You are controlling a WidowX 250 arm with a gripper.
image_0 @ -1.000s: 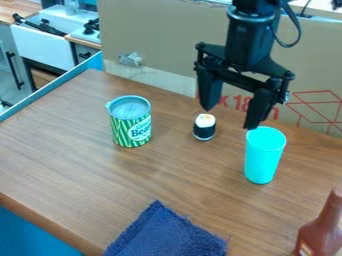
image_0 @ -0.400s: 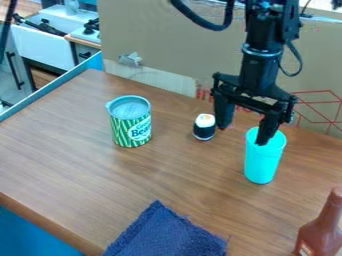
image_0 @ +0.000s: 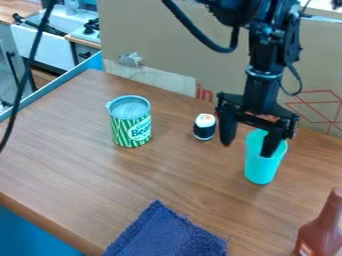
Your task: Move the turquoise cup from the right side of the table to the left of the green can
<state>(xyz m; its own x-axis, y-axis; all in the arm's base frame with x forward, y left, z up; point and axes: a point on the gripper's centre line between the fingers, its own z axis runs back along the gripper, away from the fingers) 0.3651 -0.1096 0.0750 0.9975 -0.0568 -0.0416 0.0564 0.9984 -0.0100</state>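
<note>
Standing at the right of the wooden table (image_0: pixel 180 172), the turquoise tumbler (image_0: pixel 259 169) looks light, smooth, maybe slippery; its upper wall seems good for a gentle hold. The gripper (image_0: pixel 247 148) is spread wide, one finger overlapping the mouth.

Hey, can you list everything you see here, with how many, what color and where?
Cup: one, turquoise, right of center
Sushi piece: one, black and white, left of the cup
Can: one, green and white with a grey lid, left of center
Cloth: one, dark blue, front edge
Bottle: one, reddish brown, front right corner
Table: one, brown, underneath
Cardboard: one sheet, tan, behind the table
Sink: one, white, upper left background
Arm: one, black, upper right
Gripper: one, black, fingers apart, at the cup
</note>
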